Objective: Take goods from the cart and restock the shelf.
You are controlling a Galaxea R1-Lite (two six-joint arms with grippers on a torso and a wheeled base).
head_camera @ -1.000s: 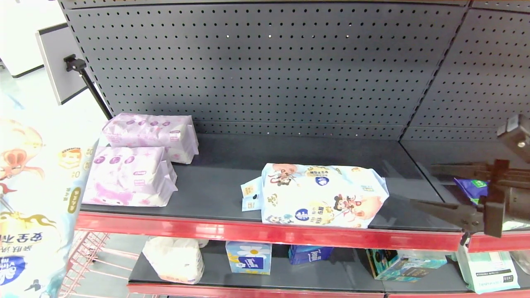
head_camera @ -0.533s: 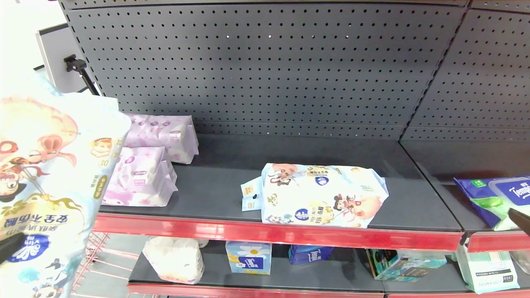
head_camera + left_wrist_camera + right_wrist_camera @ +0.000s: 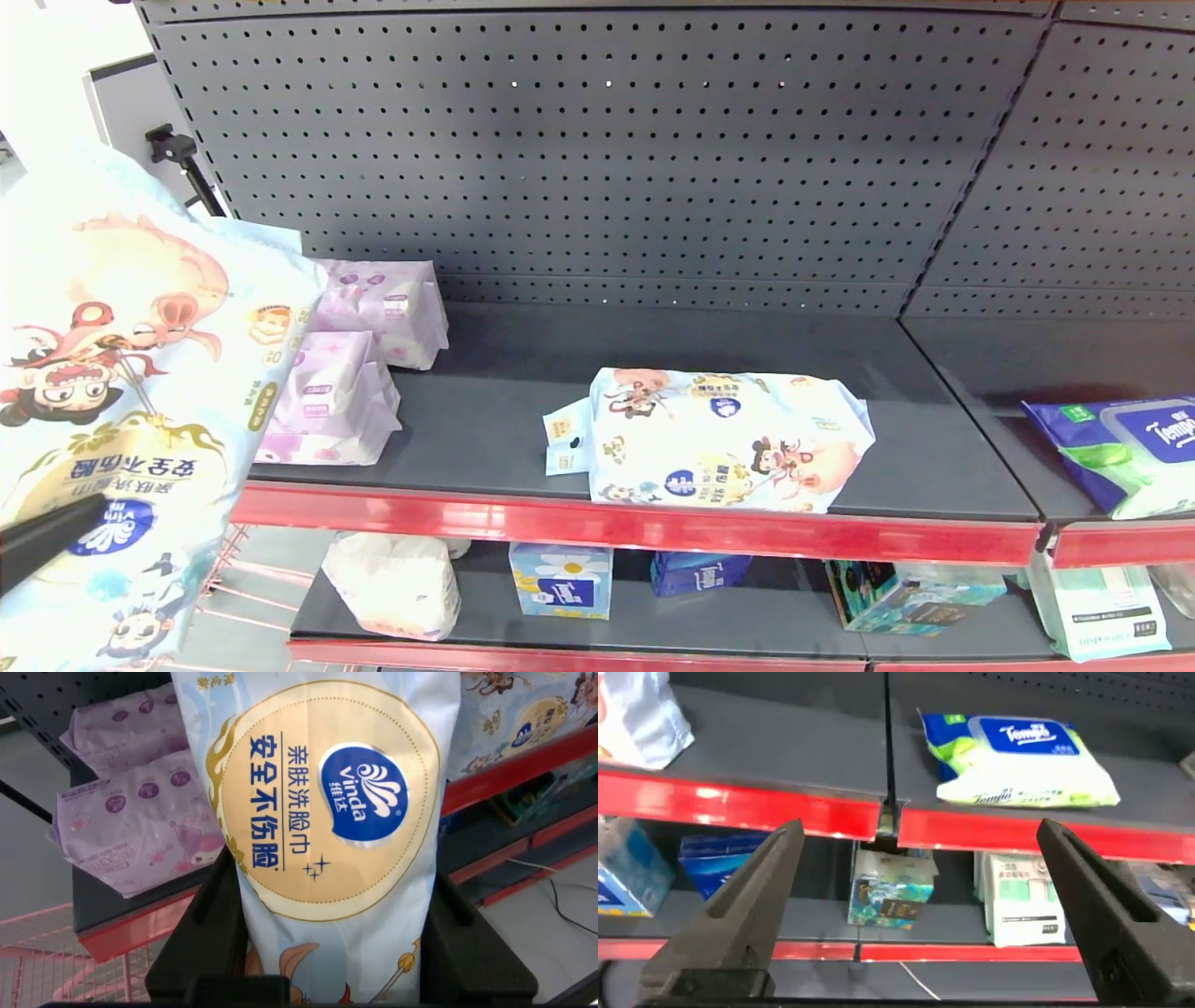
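Observation:
A large light-blue pack with cartoon print [image 3: 121,401] hangs at the left, in front of the shelf's left end. My left gripper [image 3: 336,943] is shut on it, with one black finger [image 3: 210,924] on each side of the pack [image 3: 327,812]. A matching pack [image 3: 728,439] lies flat on the dark shelf board with the red front edge [image 3: 653,525]. My right gripper [image 3: 920,915] is open and holds nothing. It sits low in front of the red edge [image 3: 738,812], where two shelf sections meet.
Two purple packs [image 3: 378,308] [image 3: 331,397] lie at the shelf's left end, partly behind the held pack. A blue-green wipes pack [image 3: 1120,457] lies on the right section. Boxes and packs [image 3: 560,579] fill the lower shelf. A pink wire cart [image 3: 243,588] stands lower left.
The held pack has moved right, covering more of the purple packs. My right gripper has dropped out of the head view.

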